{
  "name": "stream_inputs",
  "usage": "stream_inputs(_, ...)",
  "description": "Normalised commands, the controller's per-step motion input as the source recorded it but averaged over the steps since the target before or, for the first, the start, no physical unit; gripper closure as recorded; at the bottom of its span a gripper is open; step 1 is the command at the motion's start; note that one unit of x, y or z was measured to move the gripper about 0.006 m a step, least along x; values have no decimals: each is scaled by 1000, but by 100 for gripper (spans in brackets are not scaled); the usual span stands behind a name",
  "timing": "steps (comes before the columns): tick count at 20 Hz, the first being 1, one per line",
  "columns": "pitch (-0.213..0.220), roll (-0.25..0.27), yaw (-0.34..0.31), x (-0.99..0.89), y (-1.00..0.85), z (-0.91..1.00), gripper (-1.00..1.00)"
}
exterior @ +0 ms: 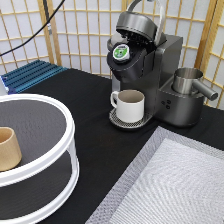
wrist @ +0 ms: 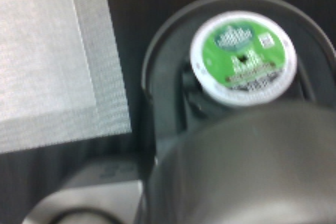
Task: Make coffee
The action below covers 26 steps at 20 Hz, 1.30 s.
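Observation:
The coffee pod point(exterior: 120, 52), white with a green-and-black foil top, sits in the open holder of the dark grey coffee machine point(exterior: 167, 60). The machine's lid point(exterior: 135, 22) is raised above it. The wrist view looks straight down on the pod point(wrist: 241, 60) from close by, with the rounded lid point(wrist: 255, 165) beside it. A white mug point(exterior: 130, 105) with a handle stands on the drip tray point(exterior: 116, 120) under the spout. The gripper does not show in the exterior view.
A silver metal jug point(exterior: 187, 80) stands on the machine's right side. A white two-tier round shelf point(exterior: 70, 145) at the exterior view's left holds a tan handleless cup point(exterior: 7, 148). A grey woven mat point(exterior: 170, 185) lies at the bottom right. A blue rack point(exterior: 30, 75) is at the back left.

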Motion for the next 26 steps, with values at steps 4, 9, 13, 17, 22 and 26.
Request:
stream_inputs(4, 77, -224, 51, 126, -34, -176, -100)
stream_inputs(9, 69, -177, 57, 21, -165, -218, -100)
stream_inputs(13, 61, -119, 63, 60, -259, -236, -100)
stream_inputs(17, 58, -36, 65, 32, -412, -213, -100)
stream_inputs(22, 82, 11, 67, 246, -401, -212, -100)
stream_inputs(26, 124, 69, 36, 295, -446, -194, -100)
